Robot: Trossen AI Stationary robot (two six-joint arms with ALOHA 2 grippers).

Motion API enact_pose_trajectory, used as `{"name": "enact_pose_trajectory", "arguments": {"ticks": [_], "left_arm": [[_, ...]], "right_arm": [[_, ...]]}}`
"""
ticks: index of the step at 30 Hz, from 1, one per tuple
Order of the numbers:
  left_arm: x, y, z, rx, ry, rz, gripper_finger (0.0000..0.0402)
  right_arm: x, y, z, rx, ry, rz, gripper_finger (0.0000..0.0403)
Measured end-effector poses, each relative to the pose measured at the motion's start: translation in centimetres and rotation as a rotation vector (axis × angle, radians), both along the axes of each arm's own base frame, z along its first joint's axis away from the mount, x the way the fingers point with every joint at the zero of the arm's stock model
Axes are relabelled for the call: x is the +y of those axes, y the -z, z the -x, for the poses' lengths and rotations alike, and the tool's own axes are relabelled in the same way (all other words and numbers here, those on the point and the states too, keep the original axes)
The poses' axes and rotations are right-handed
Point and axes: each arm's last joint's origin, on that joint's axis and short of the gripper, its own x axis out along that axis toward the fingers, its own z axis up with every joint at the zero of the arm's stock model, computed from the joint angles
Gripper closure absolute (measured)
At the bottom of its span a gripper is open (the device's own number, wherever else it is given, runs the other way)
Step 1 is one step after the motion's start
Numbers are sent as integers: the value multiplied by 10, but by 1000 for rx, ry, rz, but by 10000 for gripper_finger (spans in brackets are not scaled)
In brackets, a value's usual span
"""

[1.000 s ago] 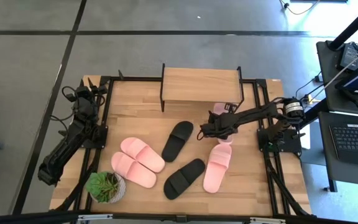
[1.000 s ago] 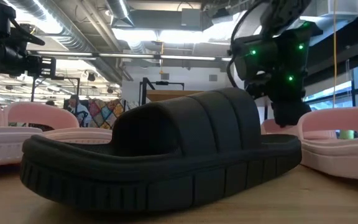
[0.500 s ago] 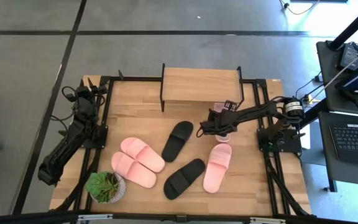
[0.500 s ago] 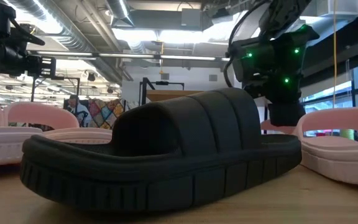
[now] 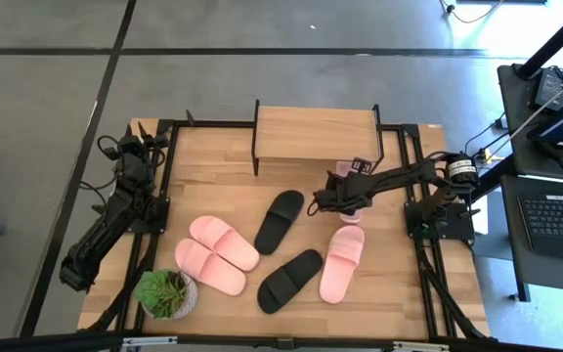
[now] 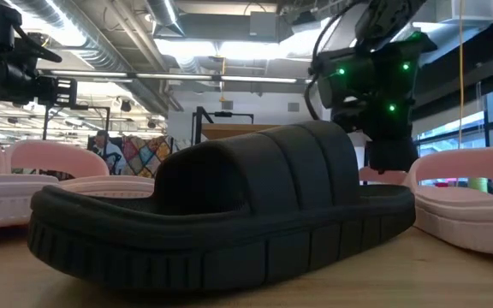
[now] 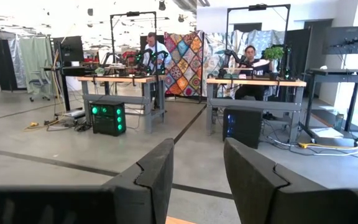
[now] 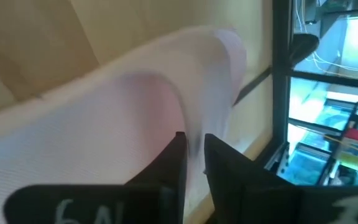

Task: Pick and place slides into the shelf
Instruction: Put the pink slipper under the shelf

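The shelf [image 5: 316, 135] stands at the table's far middle. Two pink slides [image 5: 218, 254] lie near left, a third [image 5: 342, 262] near right. Two black slides [image 5: 280, 219] [image 5: 289, 280] lie between them; the nearer one fills the low view [image 6: 229, 214]. My right gripper [image 5: 345, 200] [image 8: 194, 158] [image 6: 390, 158] is slightly open at the fourth pink slide [image 5: 352, 211], just in front of the shelf's right half. That slide's far end [image 5: 345, 168] shows at the shelf's front edge. My left gripper [image 5: 137, 149] [image 7: 197, 180] waits open at the table's left edge. My right gripper has a thin pink part of the slide [image 8: 166, 106] between its two slightly parted fingers [image 8: 173, 165], coming from above. The arm hides the slide's middle in the high view, so which part it has cannot be told. Whether the slide is lifted clear does not show.
A small potted plant [image 5: 167, 291] stands at the near left corner. The shelf's black metal leg [image 8: 281, 62] is close beside the fourth pink slide. Bare wood lies left of the shelf and along the table's near right.
My right gripper has moved toward the far edge and a little left, carrying the pink slide closer to the shelf's front. In the low view it has stayed at about the same height. The other slides and the left arm have stayed put.
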Motion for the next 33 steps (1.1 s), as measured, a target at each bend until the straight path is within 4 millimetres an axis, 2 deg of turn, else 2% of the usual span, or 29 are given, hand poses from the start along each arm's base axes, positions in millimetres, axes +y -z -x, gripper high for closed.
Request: {"name": "enact_pose_trajectory", "arguments": {"ticks": [4,9,15,18,23,25,29,33], "left_arm": [[0,0,0,0,1,0,267],[0,0,0,0,0,0,267],[0,0,0,0,0,0,267],[0,0,0,0,0,0,267],[0,0,0,0,0,0,267],[0,0,0,0,0,0,267],[0,0,0,0,0,0,267],[0,0,0,0,0,-1,267]], "right_arm": [[1,-7,-7,-49,15,0,314],[2,-14,-11,-64,21,-34,239],[16,-28,-16,-67,42,-133,185],[27,-39,-19,-84,65,-188,174],[51,-63,-24,-151,35,-412,170],[59,-69,-22,-168,11,-437,170],[68,-68,-18,-141,-16,-415,170],[71,-55,-14,-167,22,-382,170]]}}
